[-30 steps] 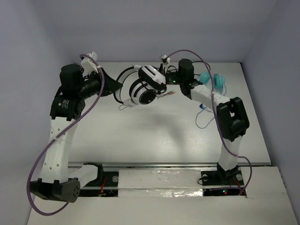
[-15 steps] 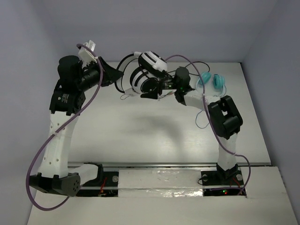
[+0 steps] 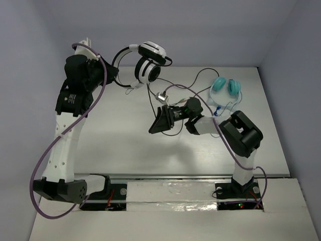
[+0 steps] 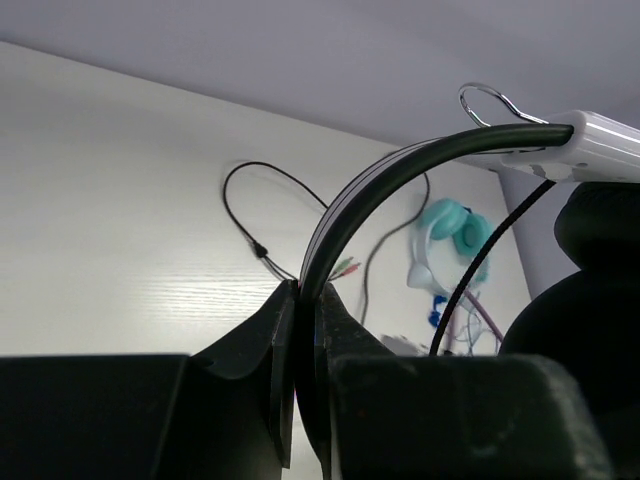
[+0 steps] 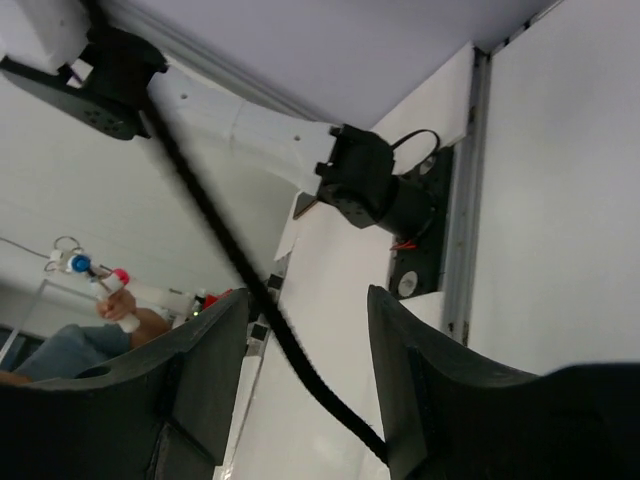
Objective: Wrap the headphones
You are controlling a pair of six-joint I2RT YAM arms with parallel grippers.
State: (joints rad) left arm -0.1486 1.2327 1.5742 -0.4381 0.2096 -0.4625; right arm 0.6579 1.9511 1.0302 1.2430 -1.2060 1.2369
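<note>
Left gripper (image 4: 305,297) is clenched on the thin black band of the headphones (image 3: 149,68), holding them up off the counter (image 3: 125,145) at the upper left of centre in the top view. Right gripper (image 5: 305,302) sits lower, mid-frame, with its jaws apart and nothing pinched.

Wrapping looks barely begun. No turn of cable (image 3: 150,98) shows around the band or the cups; it hangs from the cups, drops toward the right gripper and trails in loose curves across the counter toward the teal headset (image 3: 225,86) at upper right (which is no part of the job). What seems done is the lift and the hold. What is left is nearly everything: catching the cable, winding it round, tucking the end.

Only the top view gives the whole layout, with both arms, the raised cups and the slack between them. It cannot show either grip closely. The left wrist view settles that the band is squeezed between the fingers, and it also shows a loop of cable lying on the counter with a plug (image 4: 345,267) at its end. The right wrist view shows a black cord crossing the gap between its fingers, touched by neither as far as I can tell; most likely this is the cable.
</note>
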